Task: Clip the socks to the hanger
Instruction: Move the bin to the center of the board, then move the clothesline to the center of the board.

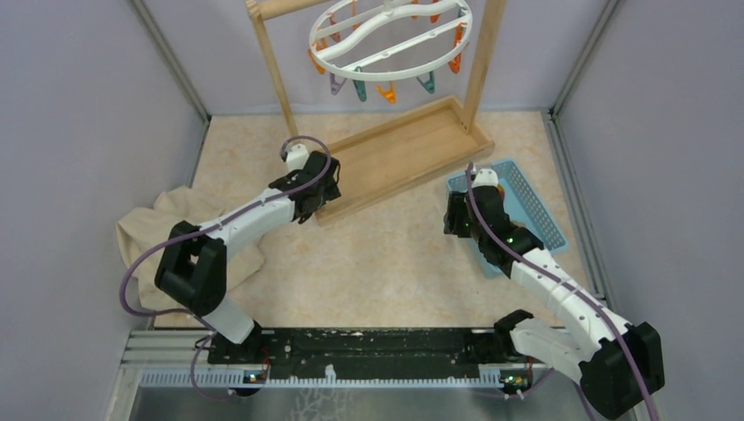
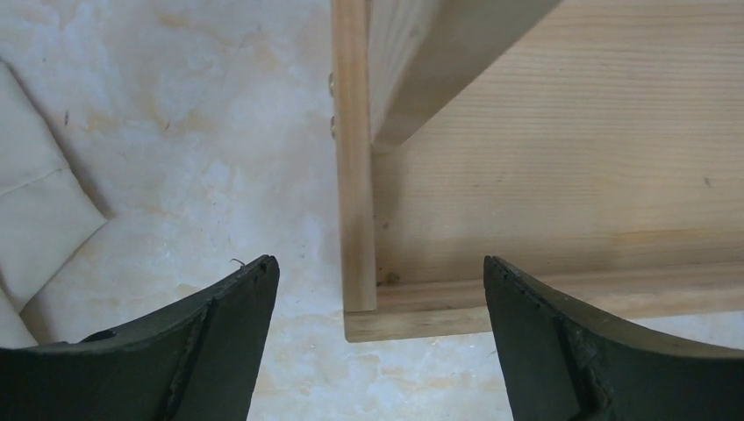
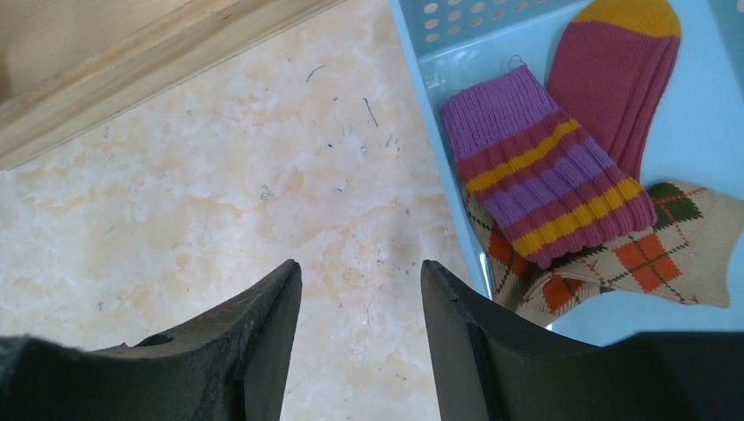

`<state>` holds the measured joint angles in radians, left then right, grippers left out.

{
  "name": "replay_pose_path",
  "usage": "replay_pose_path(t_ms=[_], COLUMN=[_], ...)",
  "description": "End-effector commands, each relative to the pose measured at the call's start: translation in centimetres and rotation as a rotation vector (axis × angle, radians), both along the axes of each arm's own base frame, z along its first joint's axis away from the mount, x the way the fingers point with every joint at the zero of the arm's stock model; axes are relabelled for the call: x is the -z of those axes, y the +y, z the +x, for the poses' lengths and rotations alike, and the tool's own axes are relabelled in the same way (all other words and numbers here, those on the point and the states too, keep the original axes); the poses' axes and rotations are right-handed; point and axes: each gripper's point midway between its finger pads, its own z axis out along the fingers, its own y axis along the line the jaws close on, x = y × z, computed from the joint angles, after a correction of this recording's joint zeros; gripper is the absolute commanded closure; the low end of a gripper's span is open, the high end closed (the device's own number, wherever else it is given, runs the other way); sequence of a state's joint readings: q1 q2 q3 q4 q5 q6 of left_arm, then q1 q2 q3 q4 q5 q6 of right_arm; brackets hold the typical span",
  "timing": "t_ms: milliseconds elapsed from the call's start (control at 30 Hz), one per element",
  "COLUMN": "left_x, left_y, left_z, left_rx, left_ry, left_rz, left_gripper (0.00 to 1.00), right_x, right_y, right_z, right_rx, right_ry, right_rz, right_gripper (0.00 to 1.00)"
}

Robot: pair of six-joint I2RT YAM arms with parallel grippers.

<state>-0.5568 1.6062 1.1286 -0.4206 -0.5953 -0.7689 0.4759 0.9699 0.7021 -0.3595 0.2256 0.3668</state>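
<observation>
I'm hovering left gripper point(image 2: 377, 272) and right gripper point(image 3: 360, 272) spread, empty; striped maroon-purple sock point(image 3: 548, 189), tan argyle sock point(image 3: 667, 254) sitting at right's two o'clock.

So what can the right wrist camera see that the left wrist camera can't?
Only the right wrist camera sees the blue basket holding both socks: the purple striped sock lies on the tan diamond sock. Only the left wrist camera sees the beige cloth and the wooden stand's upright post. Both see the speckled tabletop, the stand's base edge, and an open, empty end effector: the right end effector and the left end effector.
</observation>
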Motion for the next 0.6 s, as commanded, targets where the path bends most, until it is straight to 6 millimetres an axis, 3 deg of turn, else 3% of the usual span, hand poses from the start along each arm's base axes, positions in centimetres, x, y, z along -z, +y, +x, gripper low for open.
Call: replay_pose_path(t_ms=[0, 233, 333, 433, 567], left_x=[2.3, 6.1, 7.4, 8.3, 8.8], left_y=[2.2, 3.2, 3.4, 3.7, 4.7], left_z=[-1.1, -1.8, -2.1, -2.6, -3.5], left_rx=[-0.14, -0.199, -0.202, -0.202, -0.221], left_ry=[0.028, 0.119, 0.14, 0.156, 0.169], left_rz=[0.012, 0.008, 0.012, 0.018, 0.011], left_gripper=[0.1, 0.2, 0.34, 0.62, 0.8], right_x=[-0.7, 0.1, 0.1, 0.4, 0.8], right_y=[-0.4, -0.1, -0.1, -0.3, -0.2], right_z=[0.1, 0.2, 0.2, 0.2, 0.1], right_rx=[0.013, 0.004, 0.001, 0.008, 0.004], right_ry=[-0.042, -0.022, -0.022, -0.02, -0.012], right_rz=[-0.01, -0.01, -0.011, -0.022, -0.023], right_gripper=[0.47, 0.47, 0.47, 0.47, 0.47])
